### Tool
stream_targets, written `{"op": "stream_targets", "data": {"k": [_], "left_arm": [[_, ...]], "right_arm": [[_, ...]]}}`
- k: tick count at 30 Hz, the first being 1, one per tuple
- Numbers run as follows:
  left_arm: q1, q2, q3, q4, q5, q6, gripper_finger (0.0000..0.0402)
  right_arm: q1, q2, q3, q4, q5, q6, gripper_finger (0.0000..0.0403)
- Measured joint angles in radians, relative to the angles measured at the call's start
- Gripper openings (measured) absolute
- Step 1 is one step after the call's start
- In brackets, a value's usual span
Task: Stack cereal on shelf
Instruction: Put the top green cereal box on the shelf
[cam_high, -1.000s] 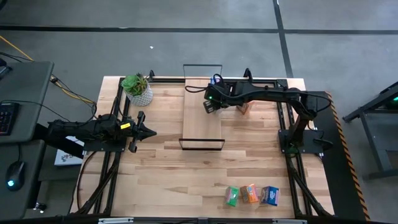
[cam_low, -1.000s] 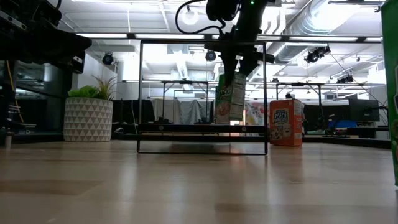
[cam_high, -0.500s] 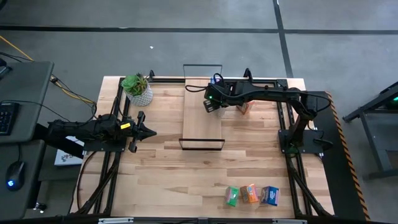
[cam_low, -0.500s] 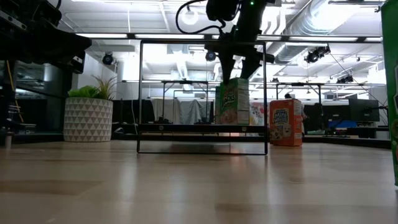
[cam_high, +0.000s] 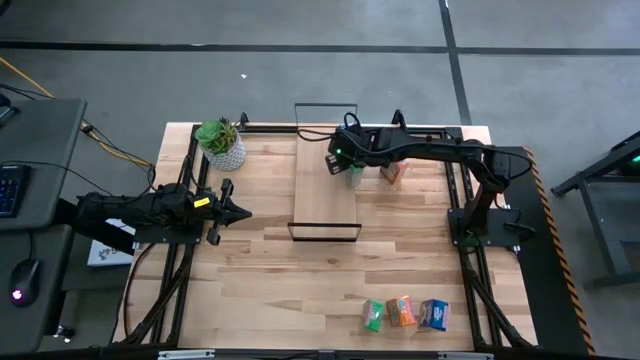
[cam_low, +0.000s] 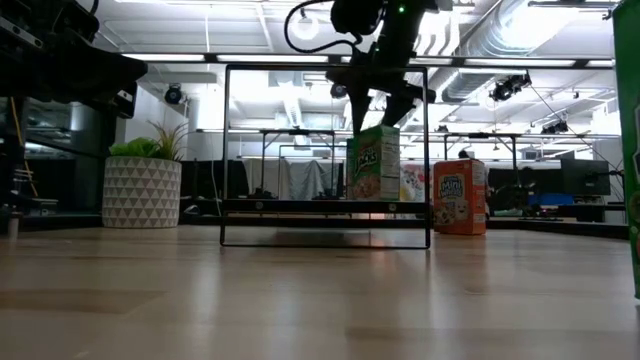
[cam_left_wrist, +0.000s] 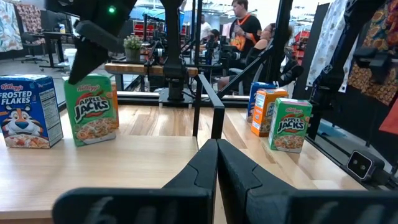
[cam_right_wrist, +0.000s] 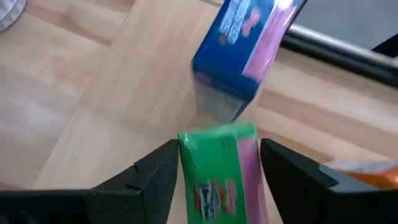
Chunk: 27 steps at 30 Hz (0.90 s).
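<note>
Two dark, jointed robot arms

The left arm (cam_high: 150, 212) is finished in black with a yellow marking; the right arm (cam_high: 430, 152) is matt black, a green light and looped black cable being carried at its wrist. Angular black fingers (cam_right_wrist: 149, 177) are seen.

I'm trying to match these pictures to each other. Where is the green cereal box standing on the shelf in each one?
High view: green box under the right arm's fingers, on the shelf.
Low view: upright on the shelf, just right of centre.
Left wrist view: the Apple Jacks box at left.
Right wrist view: bottom centre, between the open fingers.
Shared landmark: the orange box beside it.
</note>
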Motion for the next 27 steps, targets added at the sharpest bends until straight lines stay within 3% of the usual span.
{"op": "stream_targets", "data": {"k": [12,18,22,27], "left_arm": [[0.0,0.0,0.0,0.0,0.0,0.0,0.0003],[0.0,0.0,0.0,0.0,0.0,0.0,0.0003],[0.0,0.0,0.0,0.0,0.0,0.0,0.0003],[0.0,0.0,0.0,0.0,0.0,0.0,0.0003]], "right_arm": [[-0.017,0.001,0.088,0.018,0.008,-0.234,0.022],[0.038,0.0,0.137,-0.169,-0.014,-0.378,0.0216],[0.103,0.0,0.12,-0.313,-0.016,-0.378,0.0187],[0.191,-0.019,0.114,-0.389,0.022,-0.337,0.0107]]}}
